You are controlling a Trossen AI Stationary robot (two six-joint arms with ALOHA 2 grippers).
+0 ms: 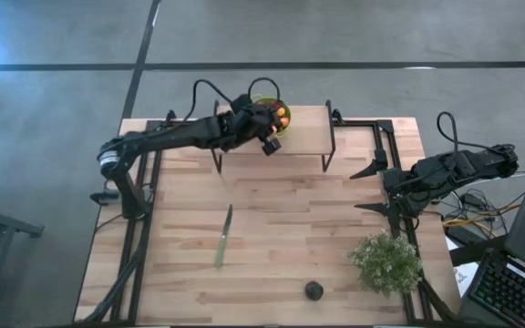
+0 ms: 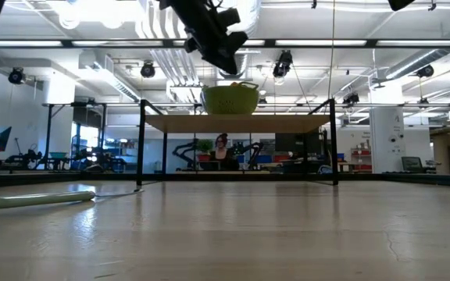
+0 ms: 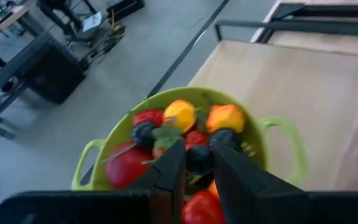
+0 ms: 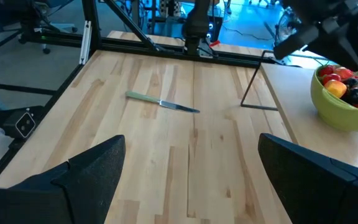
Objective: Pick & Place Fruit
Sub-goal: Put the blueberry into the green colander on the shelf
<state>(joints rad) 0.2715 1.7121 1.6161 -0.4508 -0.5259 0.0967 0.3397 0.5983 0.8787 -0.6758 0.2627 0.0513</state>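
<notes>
A: Any writing or labels? 
B: None legible in any view.

A: Containers? 
B: One green bowl point(image 3: 278, 134) with two loop handles, standing on the raised wooden shelf point(image 1: 303, 137) at the far edge of the desk point(image 1: 281, 228). It holds the fruit point(image 3: 182, 115): red pieces, two orange-yellow ones, several dark purple-black ones.

A: Left gripper? 
B: The left gripper point(image 3: 197, 168) is over the bowl, fingers clamped on a dark berry point(image 3: 199, 158) (wrist view shows it pinched between the two fingers, just above the heap).

A: Right gripper? 
B: The right gripper point(image 1: 372, 189) is at the desk's right edge, fingers spread wide, holding nothing.

A: Other fruit? 
B: One bigger dark round fruit point(image 1: 313, 291) lies on the desk near the front edge, just beside the bushy plant point(image 1: 386, 262), well apart from both grippers.

A: Else? 
B: Green-handled knife point(image 1: 223, 236) flat on the desk, left of centre.
</notes>
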